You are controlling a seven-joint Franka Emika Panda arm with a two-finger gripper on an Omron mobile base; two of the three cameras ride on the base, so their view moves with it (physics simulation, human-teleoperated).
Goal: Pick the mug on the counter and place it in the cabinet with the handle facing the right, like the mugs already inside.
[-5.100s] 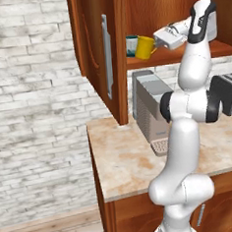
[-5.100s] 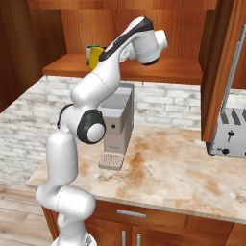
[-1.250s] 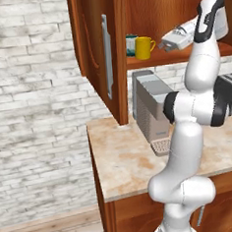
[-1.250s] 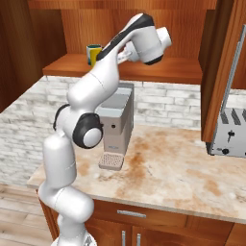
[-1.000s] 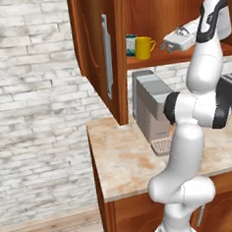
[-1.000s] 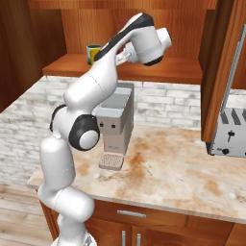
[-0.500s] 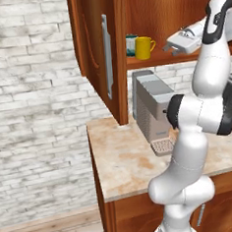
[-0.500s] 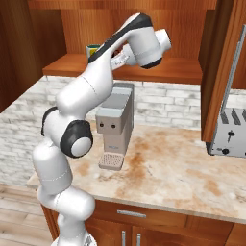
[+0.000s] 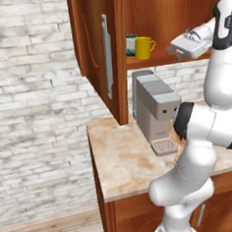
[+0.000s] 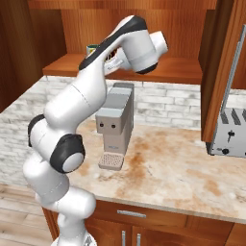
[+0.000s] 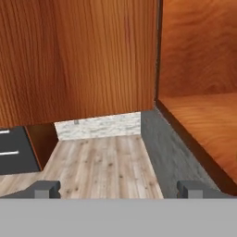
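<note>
Wooden kitchen corner against whitewashed brick

A pale brick wall [image 9: 34,119] runs behind the counter [image 9: 121,157], which rests on reddish-brown base cabinets [image 10: 144,218]. A grey coffee machine [image 9: 154,105] stands on the slab, a silver toaster [image 10: 228,132] farther along it. Below lies light plank floor [image 11: 106,162], with dark drawers [image 11: 14,152] to one side. The lighting is even and soft.

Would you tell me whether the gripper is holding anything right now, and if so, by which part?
Nothing is held. The gripper is open and empty, while the mug stands on the cabinet shelf.
</note>
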